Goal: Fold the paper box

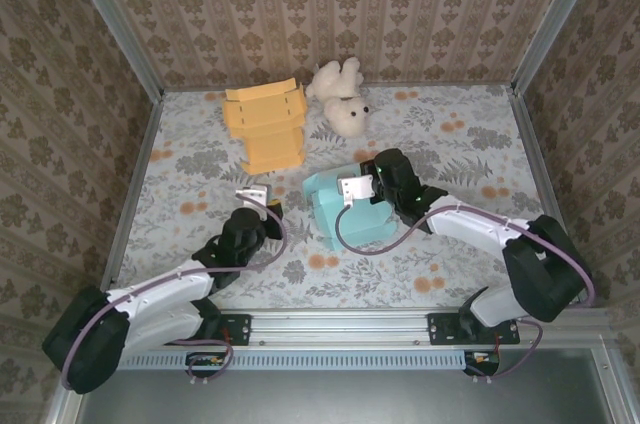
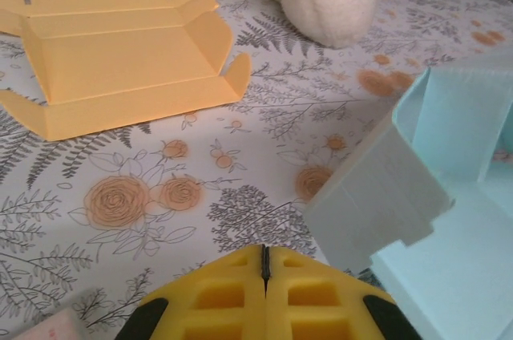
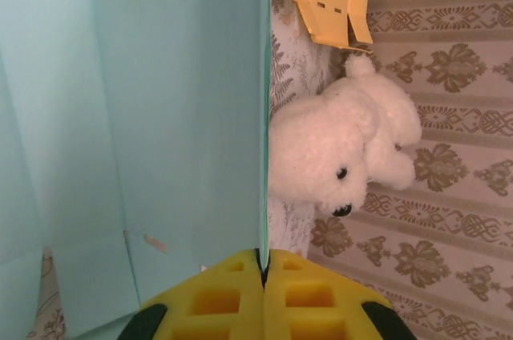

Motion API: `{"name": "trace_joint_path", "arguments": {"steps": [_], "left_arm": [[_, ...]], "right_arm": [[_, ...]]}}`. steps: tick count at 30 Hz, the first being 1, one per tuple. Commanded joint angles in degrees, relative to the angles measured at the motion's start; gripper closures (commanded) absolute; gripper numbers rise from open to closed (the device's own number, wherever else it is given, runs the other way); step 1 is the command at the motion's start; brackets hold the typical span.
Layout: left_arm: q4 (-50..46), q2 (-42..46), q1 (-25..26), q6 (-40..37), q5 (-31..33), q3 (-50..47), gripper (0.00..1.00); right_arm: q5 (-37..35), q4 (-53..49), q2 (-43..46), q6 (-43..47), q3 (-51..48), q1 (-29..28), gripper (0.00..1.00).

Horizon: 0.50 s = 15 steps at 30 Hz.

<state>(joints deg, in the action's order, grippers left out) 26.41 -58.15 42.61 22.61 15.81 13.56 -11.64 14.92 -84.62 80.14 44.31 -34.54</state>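
My left fingers (image 2: 216, 300) are sitting fully shut w/ nothing between them, hovering low over the floral tabletop (image 1: 450, 154), just left of the light-blue paper box (image 1: 365, 226). My right fingers (image 3: 309, 296) are pressing together on the thin edge of 1 upright blue panel, so I'm gripping the box at its far side. The box is lying partly folded near the tabletop's center, between my 2 arms, w/ 1 wall standing up. Behind it, an orange box blank (image 1: 268, 124) is lying unfolded toward the back wall, and a white plush bear (image 1: 342, 99) is lying just beside that blank, on its right.
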Motion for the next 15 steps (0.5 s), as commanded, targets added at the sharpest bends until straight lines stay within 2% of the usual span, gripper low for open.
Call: {"name": "trace_joint_path", "arguments": {"steps": [1, 8, 15], "left_arm": [[6.8, -2.7, -0.7, -2.7, -2.9, -0.6, 0.97], [16.1, -12.8, -1.0, -5.9, -12.2, 1.0, 0.88], [22.1, -22.0, -2.6, -6.6, -16.1, 3.4, 0.85]], "right_arm": [[-3.7, 9.1, -2.7, 4.6, -2.7, -0.6, 1.00], [-4.1, 13.7, -4.2, 5.6, -4.9, -0.6, 1.00], [-4.0, 15.3, -5.1, 7.3, -5.9, -0.6, 1.00]]}}
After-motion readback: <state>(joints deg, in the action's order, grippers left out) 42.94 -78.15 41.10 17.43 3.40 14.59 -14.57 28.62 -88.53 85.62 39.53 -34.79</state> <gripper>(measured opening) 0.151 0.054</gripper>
